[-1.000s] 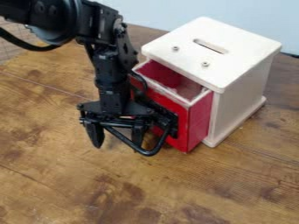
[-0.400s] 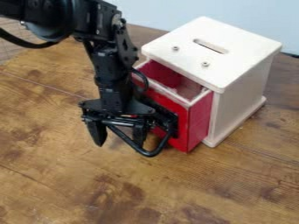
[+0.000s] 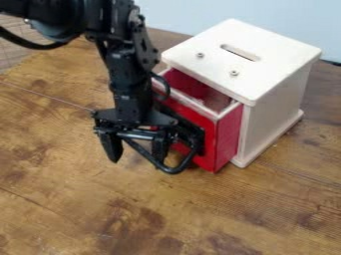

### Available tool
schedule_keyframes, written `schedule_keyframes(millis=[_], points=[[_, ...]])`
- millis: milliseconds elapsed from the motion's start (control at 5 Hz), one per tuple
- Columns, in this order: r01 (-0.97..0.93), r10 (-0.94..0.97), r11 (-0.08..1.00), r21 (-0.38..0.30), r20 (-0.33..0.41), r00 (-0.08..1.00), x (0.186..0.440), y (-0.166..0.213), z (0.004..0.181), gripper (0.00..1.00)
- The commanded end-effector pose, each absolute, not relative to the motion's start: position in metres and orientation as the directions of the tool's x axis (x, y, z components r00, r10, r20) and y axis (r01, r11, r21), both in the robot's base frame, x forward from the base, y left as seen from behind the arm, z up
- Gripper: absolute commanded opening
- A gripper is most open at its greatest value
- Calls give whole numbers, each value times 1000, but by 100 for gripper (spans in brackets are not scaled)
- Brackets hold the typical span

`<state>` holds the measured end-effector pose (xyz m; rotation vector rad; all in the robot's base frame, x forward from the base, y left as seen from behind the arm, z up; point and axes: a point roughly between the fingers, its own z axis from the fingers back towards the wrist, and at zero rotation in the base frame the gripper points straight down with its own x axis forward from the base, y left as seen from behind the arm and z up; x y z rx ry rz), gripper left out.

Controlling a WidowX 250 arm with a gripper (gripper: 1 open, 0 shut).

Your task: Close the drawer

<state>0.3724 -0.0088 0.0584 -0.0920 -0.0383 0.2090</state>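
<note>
The red drawer, with its dark red inside and big black loop handle, is left partly open. It is held upright in the white cabinet, its front pushed out past the cabinet.

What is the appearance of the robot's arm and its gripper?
The arm is black and jointed, with bulky rounded upper parts and a thin black cable looping beside it. The gripper is black too, with angular fingers; no marking is readable.
</note>
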Motion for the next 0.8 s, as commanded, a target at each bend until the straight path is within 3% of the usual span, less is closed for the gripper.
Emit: schedule_keyframes(millis=[0,600], points=[[-160,180,977,-139,150,972,385,-44,90,100],[-313,338,937,-152,181,924,376,-33,97,100]])
